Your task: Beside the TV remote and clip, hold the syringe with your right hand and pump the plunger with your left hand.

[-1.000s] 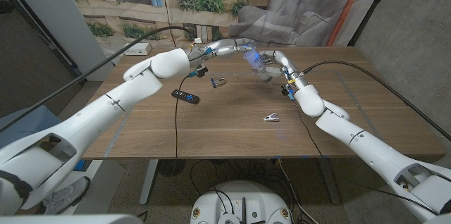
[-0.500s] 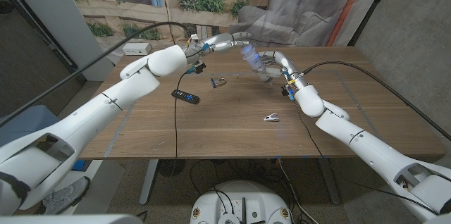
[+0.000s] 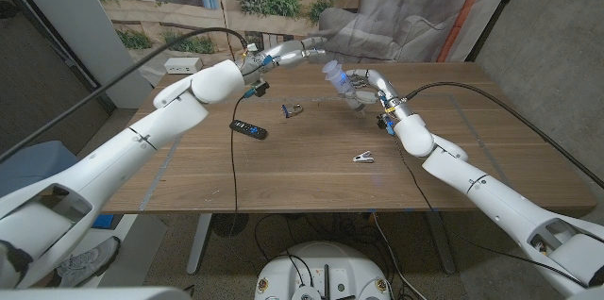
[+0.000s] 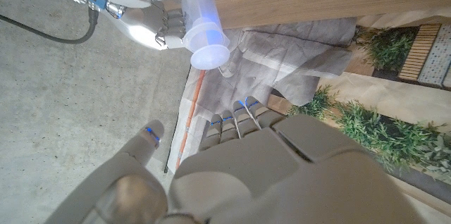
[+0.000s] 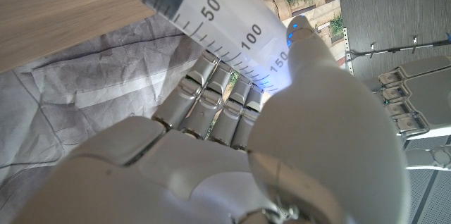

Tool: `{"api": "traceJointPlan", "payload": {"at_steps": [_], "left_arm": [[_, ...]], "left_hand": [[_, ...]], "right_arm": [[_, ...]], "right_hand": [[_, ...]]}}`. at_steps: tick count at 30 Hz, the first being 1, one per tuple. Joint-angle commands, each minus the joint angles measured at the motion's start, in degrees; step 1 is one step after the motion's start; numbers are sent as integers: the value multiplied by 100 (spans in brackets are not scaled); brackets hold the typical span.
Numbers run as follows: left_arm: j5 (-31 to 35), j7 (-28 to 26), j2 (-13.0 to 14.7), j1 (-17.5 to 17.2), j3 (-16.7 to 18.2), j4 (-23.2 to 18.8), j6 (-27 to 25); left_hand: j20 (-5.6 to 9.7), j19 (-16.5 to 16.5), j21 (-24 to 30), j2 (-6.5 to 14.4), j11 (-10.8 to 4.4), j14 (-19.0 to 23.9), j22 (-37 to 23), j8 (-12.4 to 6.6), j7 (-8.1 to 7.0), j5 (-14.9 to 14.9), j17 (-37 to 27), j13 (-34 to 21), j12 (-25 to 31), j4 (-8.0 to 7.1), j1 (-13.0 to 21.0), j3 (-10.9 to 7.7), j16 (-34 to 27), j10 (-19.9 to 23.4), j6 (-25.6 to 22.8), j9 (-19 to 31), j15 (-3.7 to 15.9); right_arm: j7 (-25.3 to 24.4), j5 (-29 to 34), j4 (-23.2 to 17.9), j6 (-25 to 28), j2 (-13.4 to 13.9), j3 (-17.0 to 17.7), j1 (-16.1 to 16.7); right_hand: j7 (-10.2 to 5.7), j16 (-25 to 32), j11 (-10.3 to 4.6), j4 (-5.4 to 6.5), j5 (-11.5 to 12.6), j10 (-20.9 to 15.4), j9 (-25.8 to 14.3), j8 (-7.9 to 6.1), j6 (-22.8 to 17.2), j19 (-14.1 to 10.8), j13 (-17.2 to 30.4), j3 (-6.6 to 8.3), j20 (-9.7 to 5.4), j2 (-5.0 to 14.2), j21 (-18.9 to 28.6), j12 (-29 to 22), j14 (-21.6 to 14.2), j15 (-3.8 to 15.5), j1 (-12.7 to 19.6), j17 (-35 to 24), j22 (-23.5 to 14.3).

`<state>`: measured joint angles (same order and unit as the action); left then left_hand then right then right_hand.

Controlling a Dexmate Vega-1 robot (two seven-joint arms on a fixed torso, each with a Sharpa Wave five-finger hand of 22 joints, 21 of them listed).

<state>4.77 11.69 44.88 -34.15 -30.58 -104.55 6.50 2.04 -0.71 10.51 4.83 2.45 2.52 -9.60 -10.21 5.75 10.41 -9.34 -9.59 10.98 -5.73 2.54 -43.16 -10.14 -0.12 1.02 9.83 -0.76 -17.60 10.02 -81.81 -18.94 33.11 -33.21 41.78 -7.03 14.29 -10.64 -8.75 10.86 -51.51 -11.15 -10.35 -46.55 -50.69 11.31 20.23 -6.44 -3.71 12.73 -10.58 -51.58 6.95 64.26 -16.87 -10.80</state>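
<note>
We see the right robot hand (image 3: 360, 91) gripping a large translucent plastic syringe (image 3: 334, 75) with printed graduation marks, lifted off the brown wooden desk (image 3: 311, 168) near its far edge. In the head view the syringe's long axis tilts: its barrel sits in the right robot hand and its free end rises toward the far left, pointing at the left robot hand (image 3: 307, 47). In the right wrist view the barrel (image 5: 218, 20) lies across the curled fingers (image 5: 211, 97) with the thumb pressed over it by the 150 mark, the scale reading 50, 100, 150 toward the hand. In the left wrist view the round flanged end of the syringe (image 4: 208, 44) faces the left robot hand (image 4: 246, 168), which stays apart from it with a clear gap; its fingers are spread almost fully open and hold nothing. On the desk, nearer the robot than the syringe, lie a black slim TV remote (image 3: 249, 129) to the left, a small dark metal clip (image 3: 293, 109) between remote and syringe, and a small silver clip (image 3: 363, 158) beside the right forearm.
</note>
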Motion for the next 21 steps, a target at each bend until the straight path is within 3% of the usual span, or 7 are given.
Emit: {"api": "traceJointPlan", "payload": {"at_steps": [1, 21], "left_arm": [[-261, -524, 106, -381, 359, -104, -293], [-897, -1537, -69, -1004, 800, 9, -512]], "left_hand": [[479, -53, 45, 541, -53, 14, 1, -17, -19, 26, 2, -17, -27, 48, 64, -16, 16, 33, -39, -1, -11], [460, -102, 52, 522, -146, 53, -1, -28, -95, 21, -6, -20, -19, 76, 74, -29, 7, 77, -101, 1, 19]], "right_arm": [[-80, 75, -110, 164, 62, 24, 24], [-68, 326, -359, 528, 315, 19, 63]], "right_hand": [[51, 48, 21, 237, -13, -58, -11, -58, -53, 13, 19, 218, -466, 1291, 30, -49, 17, 510, -463, -30, -7], [77, 69, 93, 237, -23, -122, 2, -114, -128, -2, 18, 159, -457, 1253, 52, -64, 36, 489, -585, -84, -3]]}}
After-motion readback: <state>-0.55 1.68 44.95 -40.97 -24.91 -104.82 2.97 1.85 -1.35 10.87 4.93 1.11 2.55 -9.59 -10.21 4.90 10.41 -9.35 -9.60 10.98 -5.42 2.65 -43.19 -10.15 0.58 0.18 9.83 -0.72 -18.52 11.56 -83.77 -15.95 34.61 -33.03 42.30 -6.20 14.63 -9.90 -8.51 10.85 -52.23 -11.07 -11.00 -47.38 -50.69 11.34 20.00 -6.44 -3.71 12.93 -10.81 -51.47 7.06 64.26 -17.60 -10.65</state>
